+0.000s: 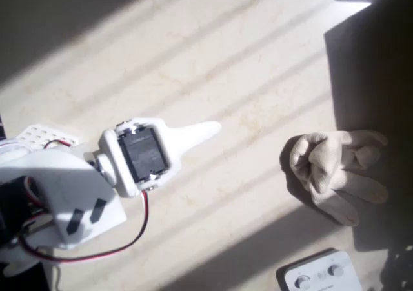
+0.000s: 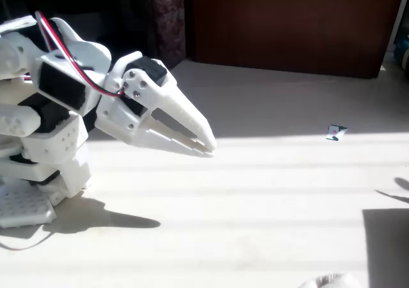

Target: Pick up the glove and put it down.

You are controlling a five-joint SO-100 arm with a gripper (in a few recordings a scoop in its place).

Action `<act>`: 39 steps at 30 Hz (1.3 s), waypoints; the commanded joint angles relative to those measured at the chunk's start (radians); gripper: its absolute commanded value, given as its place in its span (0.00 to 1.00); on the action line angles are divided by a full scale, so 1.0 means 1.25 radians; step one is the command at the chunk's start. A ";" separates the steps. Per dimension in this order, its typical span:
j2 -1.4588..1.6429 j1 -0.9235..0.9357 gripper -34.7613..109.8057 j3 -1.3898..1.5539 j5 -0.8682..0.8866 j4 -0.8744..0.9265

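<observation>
A pale, cream-coloured table (image 1: pixel 213 39) striped with bands of sunlight and shadow carries the scene, with a dark wooden panel (image 2: pixel 294 26) closing off the far side in the fixed view. The glove (image 1: pixel 335 171), an off-white fabric work glove with plump fingers, lies crumpled near the right side of the overhead view, partly in the sun and partly in a dark shadow, its fingers curled over one another; in the fixed view just a sliver of it peeks in at the bottom edge. It lies loose on the table, well apart from the arm, which suggests it has already been put down. The white arm (image 1: pixel 58 194) sits at the left with a red wire looping over it, and its hand (image 2: pixel 206 141) reaches out towards the glove's side, tilted down with the tips above the table. In the fixed view the two pointed fingers lie close together, with a narrow slit between them, so the hand looks nearly closed and holds nothing; it touches neither the glove nor anything else. A white box with round knobs (image 1: pixel 319 275) rests near the bottom of the overhead view, just beside the glove, and a small green-and-white card (image 2: pixel 335 133) lies far out on the table.
</observation>
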 commanded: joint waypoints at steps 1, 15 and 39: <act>0.065 0.010 0.24 0.038 -0.005 -0.001; 0.066 0.009 0.24 0.153 -0.004 -0.010; 0.065 0.007 0.24 0.094 -0.002 0.282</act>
